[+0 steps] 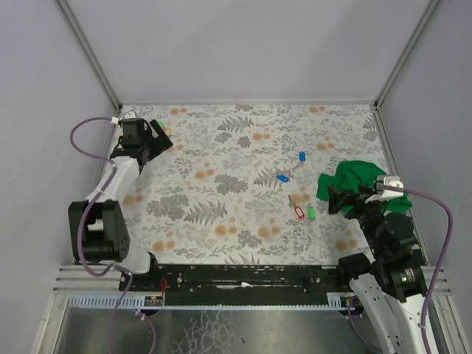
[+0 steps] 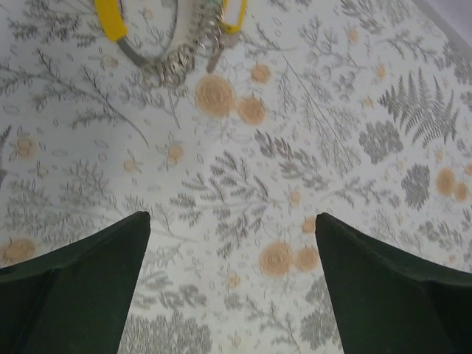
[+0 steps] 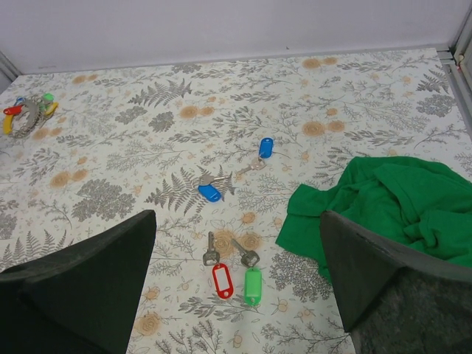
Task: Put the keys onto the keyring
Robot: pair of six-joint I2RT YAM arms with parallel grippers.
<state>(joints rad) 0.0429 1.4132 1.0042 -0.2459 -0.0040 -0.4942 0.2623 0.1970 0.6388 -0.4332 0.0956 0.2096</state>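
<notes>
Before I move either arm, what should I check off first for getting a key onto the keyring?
1. Left jaws open, nothing between them: ok.
2. Right jaws open, nothing between them: ok.
3. Keyring lined up with the left jaws: not ok. It lies ahead of them, cut off by the top edge of the left wrist view.
4. Four keys loose on the table in the right wrist view, tagged red, green and two blue: ok.
5. Cloth covering no key: ok. It lies beside the green one, apart from it.
6. Where the ring opens to take a key: cannot tell.
</notes>
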